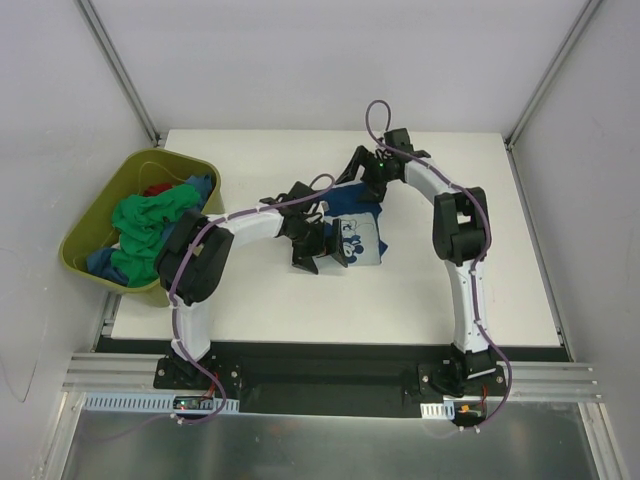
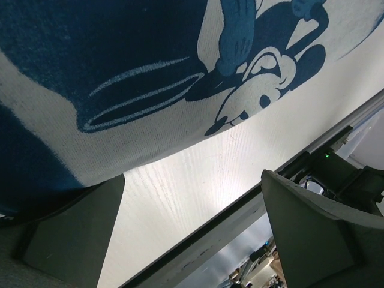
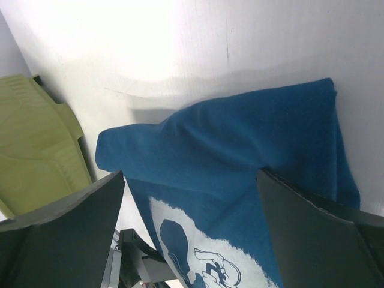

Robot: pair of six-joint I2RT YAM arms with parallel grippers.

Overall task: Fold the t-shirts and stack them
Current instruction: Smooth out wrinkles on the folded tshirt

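Above the arms, top external view: the white table point(image 1: 450, 300) carries the navy Mickey Mouse t-shirt point(image 1: 362, 235) near its centre, gathered into a small patch with the pale print facing up. The left gripper point(image 1: 322, 258) sits at the shirt's 8 o'clock edge and the right gripper point(image 1: 362, 180) at its 12 o'clock edge. Both stand with jaws spread and hold nothing. An olive-green tub point(image 1: 95, 215) rests at the table's 9 o'clock edge, well apart from the shirt. It contains a green t-shirt point(image 1: 145, 225), a red t-shirt point(image 1: 155, 188) and a blue t-shirt point(image 1: 200, 187), heaped loosely.

Left wrist view: the left gripper point(image 2: 192, 234) is wide open, its two fingers point(image 2: 72, 234) framing bare table point(image 2: 198, 174). The navy Mickey Mouse t-shirt point(image 2: 120, 72) fills the field toward 12 o'clock, print visible. Whether its hem touches the 9 o'clock finger cannot be told.

Right wrist view: the right gripper point(image 3: 192, 240) is likewise wide open, its fingers point(image 3: 60, 240) to either side of the navy Mickey Mouse t-shirt point(image 3: 240, 156), whose plain cloth lies rumpled with the print toward 6 o'clock. The olive-green tub point(image 3: 36, 150) appears at 9 o'clock and bare table point(image 3: 180, 48) at 12 o'clock.
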